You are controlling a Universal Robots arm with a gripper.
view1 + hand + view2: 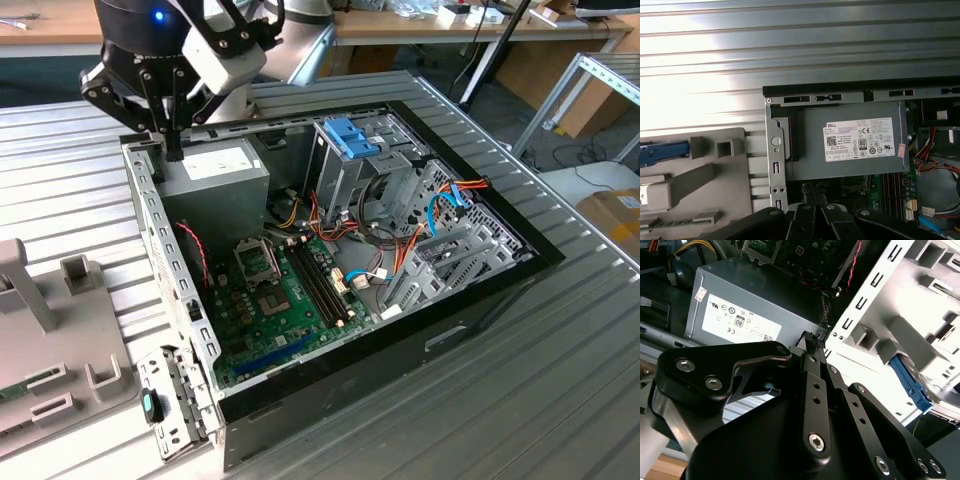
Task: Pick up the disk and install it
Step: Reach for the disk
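Note:
My gripper (173, 148) hangs above the far left corner of the open computer case (480, 300), over the rim beside the grey power supply (215, 170). In both wrist views its black fingers (812, 340) (815, 200) lie together with nothing between them. The disk shows as a bright blue rail (662, 150) lying on the pale grey fixture (700, 175) outside the case, cut off by the picture's edge. In the second wrist view the same blue rail (909, 379) slants between grey fixture blocks, with most of the disk hidden.
A tall silver cage with paired blue clips (350, 135) stands at the case's far side. Loose cables and a thin blue cable (440, 205) lie beside it. The green motherboard (280, 300) lies in the case floor. The ribbed metal table (560, 400) surrounds the case.

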